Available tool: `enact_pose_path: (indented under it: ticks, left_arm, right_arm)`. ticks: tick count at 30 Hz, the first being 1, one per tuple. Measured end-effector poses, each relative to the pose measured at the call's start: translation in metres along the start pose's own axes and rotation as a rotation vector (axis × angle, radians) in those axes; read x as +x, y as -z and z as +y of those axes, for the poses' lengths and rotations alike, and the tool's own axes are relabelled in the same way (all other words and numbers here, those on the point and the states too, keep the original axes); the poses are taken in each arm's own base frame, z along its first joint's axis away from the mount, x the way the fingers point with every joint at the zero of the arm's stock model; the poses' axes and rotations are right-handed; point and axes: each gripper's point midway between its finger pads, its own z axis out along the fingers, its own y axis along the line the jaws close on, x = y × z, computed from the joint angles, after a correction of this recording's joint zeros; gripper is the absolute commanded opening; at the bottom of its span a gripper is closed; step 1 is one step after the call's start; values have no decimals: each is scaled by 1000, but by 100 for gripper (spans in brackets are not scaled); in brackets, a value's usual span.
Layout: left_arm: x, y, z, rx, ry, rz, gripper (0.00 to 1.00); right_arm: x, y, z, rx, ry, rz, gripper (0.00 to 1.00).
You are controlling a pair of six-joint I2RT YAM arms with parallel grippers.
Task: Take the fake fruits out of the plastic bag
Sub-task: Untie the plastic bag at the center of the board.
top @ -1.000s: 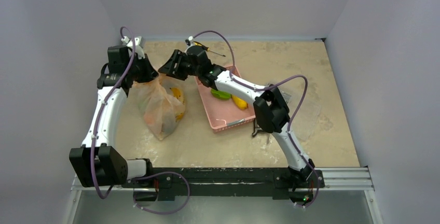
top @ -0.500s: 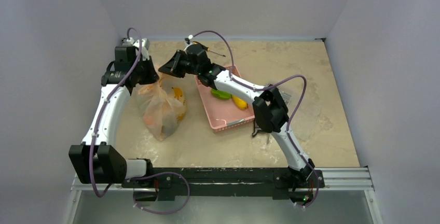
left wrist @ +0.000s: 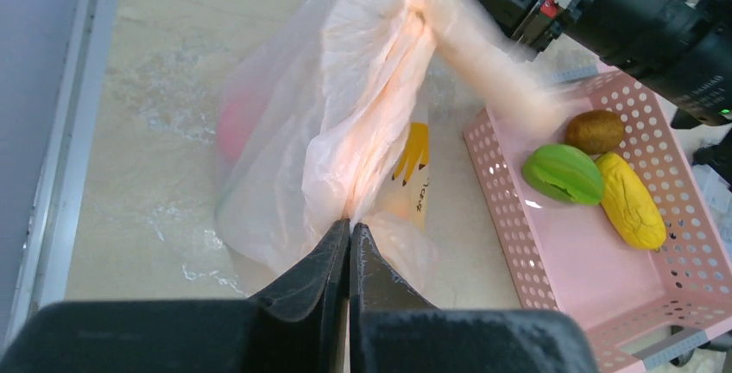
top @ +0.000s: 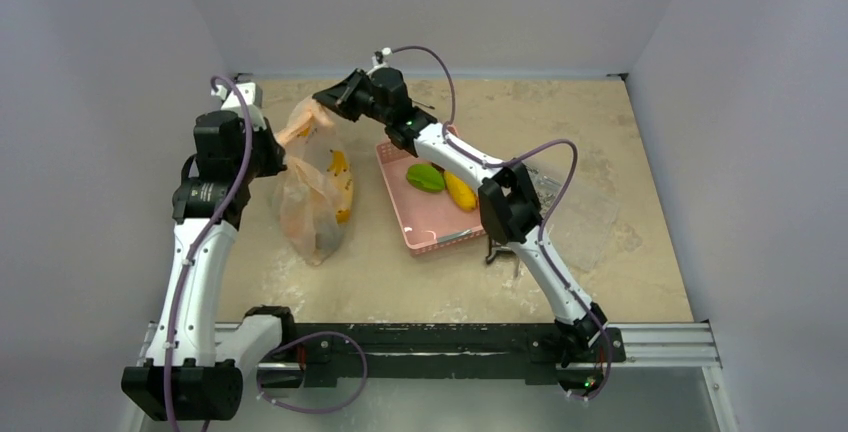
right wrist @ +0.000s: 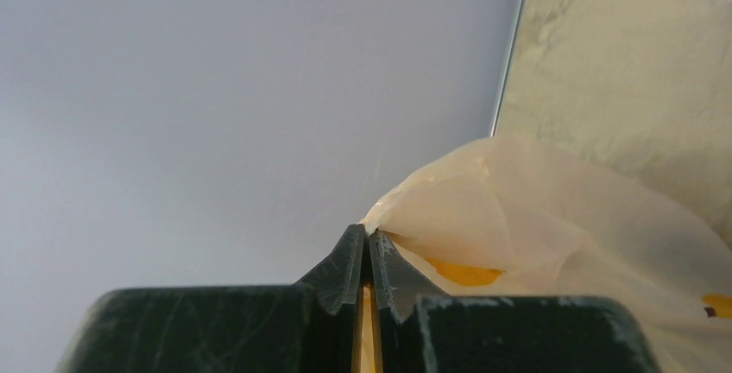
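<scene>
1. Pinching a fold of the plastic bag, the left gripper had its two fingers pressed together on the thin film. It held the side of the bag turned away from the pink basket.
2. The right gripper was likewise clamped on the bag, its fingers closed on a twisted corner of film. This was beyond the basket's far left corner, raised well off the table.
3. Between the two pinches the bag hung stretched and upright just left of the basket, with its lower end down at the table. The film did not touch the basket's left wall.
4. The fake fruits sat inside the bag.
   - The yellow bananas were printed on the film on the side facing the basket.
   - A red shape glowed through the side farther from the basket.
   - Orange and dark patches lay low in the bag, too blurred by the film to name.
5. Inside the basket lay a flat green fruit. A small brown kiwi was just beyond it toward the basket's far end. A stubby yellow-orange fruit lay close against the green fruit's right side.
6. A clear sheet lay flat on the table just right of the basket.
</scene>
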Motion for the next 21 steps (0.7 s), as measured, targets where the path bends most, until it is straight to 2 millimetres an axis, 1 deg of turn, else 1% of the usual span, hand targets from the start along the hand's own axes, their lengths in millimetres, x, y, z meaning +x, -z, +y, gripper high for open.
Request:
enact_pose_path:
  ticks: [2,4,7,9,11,12,14,15,18,21]
  left_arm:
    - [-6,3,1,-8,-3,-32,0]
    - [-12,2,3,-18,-5,-54,0]
    - [-21,-1,4,-23,-7,-90,0]
    - [-27,-1,5,-29,-13,-111,0]
    - [-32,-2,8,-36,-18,-140,0]
    - [-33,-3,9,-38,-18,-148,0]
    - [-29,-6,10,-38,-23,-158,0]
    - [-26,-7,11,-38,-27,-157,0]
    - [-14,-12,14,-41,-44,-145,0]
    - [-10,-11,15,-42,-52,-145,0]
  right_arm:
    - [-20,-7,-9,-4,-16,-52,0]
    - [-41,-11,-21,-1,-43,-106,0]
    - [-65,-12,-35,10,-81,-164,0]
    - [-78,-11,-38,17,-96,-202,0]
    - [-91,-9,-36,13,-101,-235,0]
    - [-94,-8,-34,10,-100,-242,0]
    - [-101,-7,-30,0,-92,-256,0]
    - [-103,-6,-30,-1,-86,-258,2]
    - [-105,-4,-33,14,-50,-254,22]
    - [-104,-2,-40,57,8,-235,41]
